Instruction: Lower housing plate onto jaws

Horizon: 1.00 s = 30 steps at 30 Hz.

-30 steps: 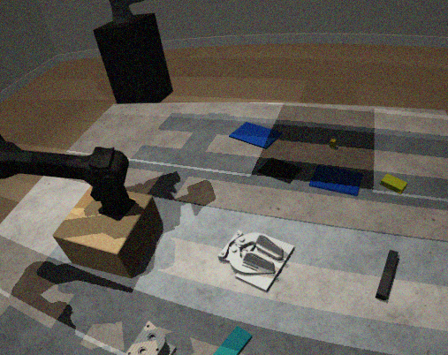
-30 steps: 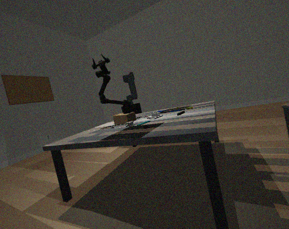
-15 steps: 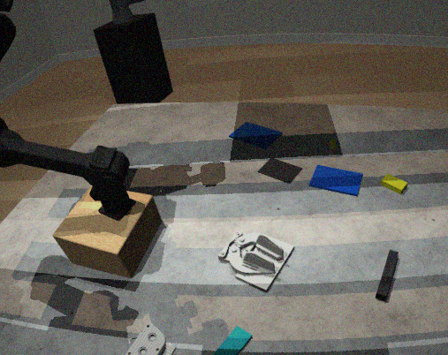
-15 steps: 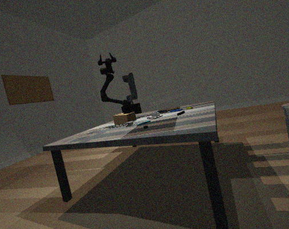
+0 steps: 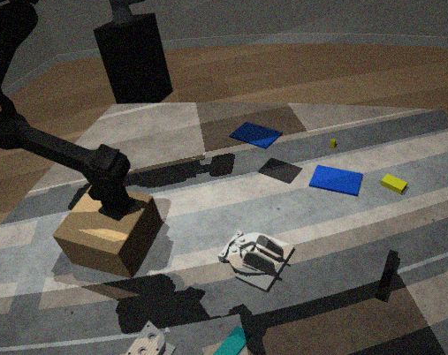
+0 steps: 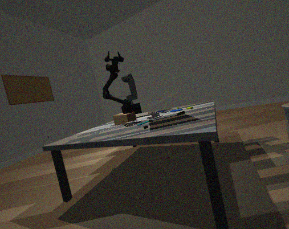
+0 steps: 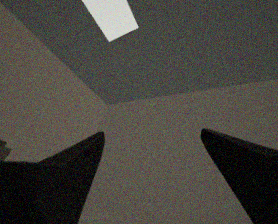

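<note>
The white jaw assembly (image 5: 266, 283) (image 6: 154, 115) lies on the table, with two dark-topped jaws (image 5: 258, 262) side by side on its base. A pale plate with round holes (image 5: 152, 344), which looks like the housing plate, lies apart from it at the bottom edge of the top view, partly cut off. Whether another plate covers the jaw stubs is too small to tell. My gripper (image 6: 113, 52) (image 7: 153, 134) is open and empty, raised high above the table and pointing upward, far from both; the wrist view shows only walls and ceiling between the fingers.
A brown box (image 5: 97, 229) (image 6: 124, 118) is by the arm's base. A teal strip (image 5: 232, 343) lies near the pale plate. A black bar (image 5: 388, 276) is to the right. Two blue plates (image 5: 256, 135) (image 5: 336, 180), a dark tile (image 5: 280, 170) and yellow blocks (image 5: 393, 184) (image 5: 332, 143) lie farther back.
</note>
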Available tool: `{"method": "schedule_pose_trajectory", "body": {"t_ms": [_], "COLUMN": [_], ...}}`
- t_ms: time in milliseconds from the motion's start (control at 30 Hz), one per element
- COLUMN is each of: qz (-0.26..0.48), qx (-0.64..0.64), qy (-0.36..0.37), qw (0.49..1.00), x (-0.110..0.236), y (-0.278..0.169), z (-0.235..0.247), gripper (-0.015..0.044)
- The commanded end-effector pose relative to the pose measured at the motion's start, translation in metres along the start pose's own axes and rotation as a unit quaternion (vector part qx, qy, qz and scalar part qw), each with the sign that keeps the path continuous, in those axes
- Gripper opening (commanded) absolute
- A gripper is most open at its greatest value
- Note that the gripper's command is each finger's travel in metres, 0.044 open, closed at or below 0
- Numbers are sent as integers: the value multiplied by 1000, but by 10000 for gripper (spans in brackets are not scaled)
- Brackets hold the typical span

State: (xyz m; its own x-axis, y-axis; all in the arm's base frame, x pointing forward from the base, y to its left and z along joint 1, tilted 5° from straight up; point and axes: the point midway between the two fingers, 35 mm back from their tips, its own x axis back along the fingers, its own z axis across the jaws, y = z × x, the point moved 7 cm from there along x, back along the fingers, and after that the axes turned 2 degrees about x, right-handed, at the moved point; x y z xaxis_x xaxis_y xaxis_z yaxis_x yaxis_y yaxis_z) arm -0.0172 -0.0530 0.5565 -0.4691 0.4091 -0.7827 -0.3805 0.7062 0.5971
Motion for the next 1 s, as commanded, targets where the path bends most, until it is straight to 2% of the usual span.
{"method": "schedule_pose_trajectory", "body": {"t_ms": [0,467,967], "qz": [3,31,67], "qx": [26,113,195], "qy": [21,98,118], "qw": [999,988,971], "x": [-4,-17,-27], "y": [-2,-17,-45], "z": [18,79,118], "gripper": [440,440,440]}}
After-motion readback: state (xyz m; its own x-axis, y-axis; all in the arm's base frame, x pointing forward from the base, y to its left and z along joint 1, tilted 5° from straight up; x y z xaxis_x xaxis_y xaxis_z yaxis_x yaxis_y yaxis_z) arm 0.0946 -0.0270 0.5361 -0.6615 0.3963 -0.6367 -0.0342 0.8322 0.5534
